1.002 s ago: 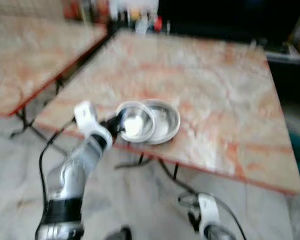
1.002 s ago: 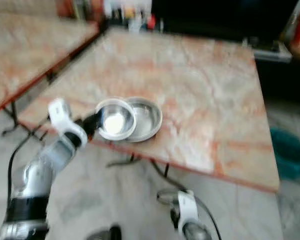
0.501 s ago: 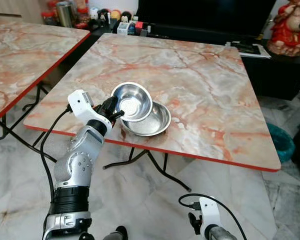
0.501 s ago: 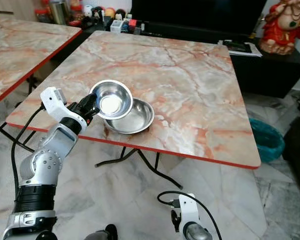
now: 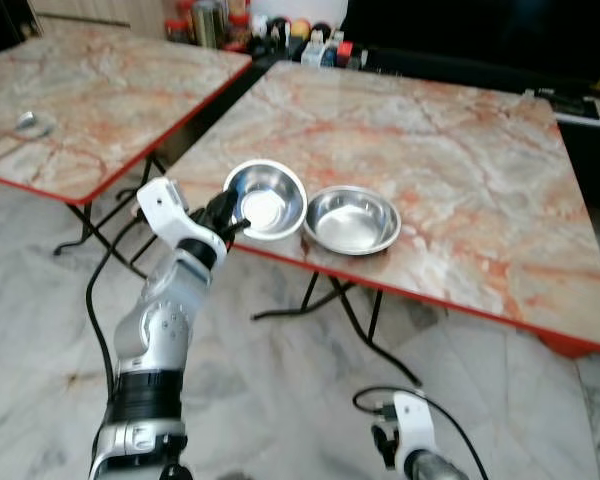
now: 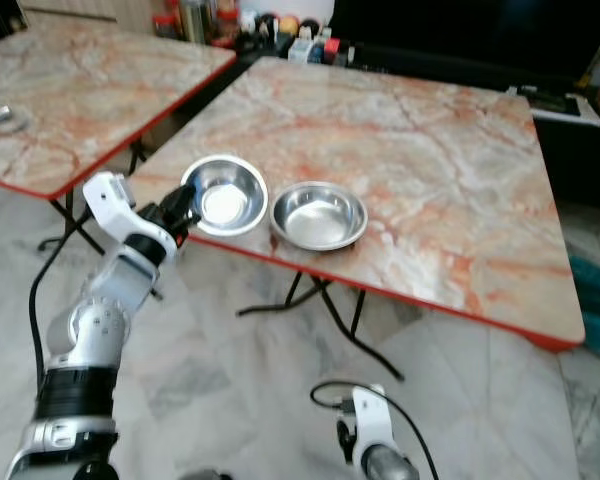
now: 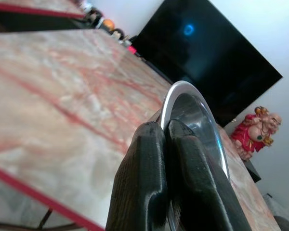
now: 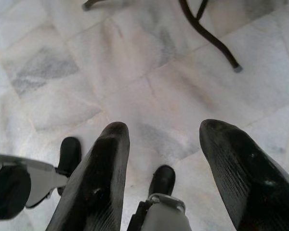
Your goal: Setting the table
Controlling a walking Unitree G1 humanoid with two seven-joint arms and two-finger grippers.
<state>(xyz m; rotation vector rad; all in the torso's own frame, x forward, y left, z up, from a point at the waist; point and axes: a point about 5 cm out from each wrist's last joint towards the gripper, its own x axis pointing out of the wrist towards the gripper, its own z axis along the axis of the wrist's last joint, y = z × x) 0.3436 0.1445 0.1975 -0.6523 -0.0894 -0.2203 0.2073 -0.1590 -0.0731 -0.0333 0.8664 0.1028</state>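
Left of frame centre, the left gripper pinches the rim of a shiny round steel bowl, empty, at the near edge of the red-rimmed marble-patterned table. A second empty steel bowl sits just beside it. The right gripper hangs spread over the pale marble floor.

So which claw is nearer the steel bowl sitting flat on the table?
Left. The left claw grips another bowl just beside the flat bowl; the right claw hangs low over the floor.
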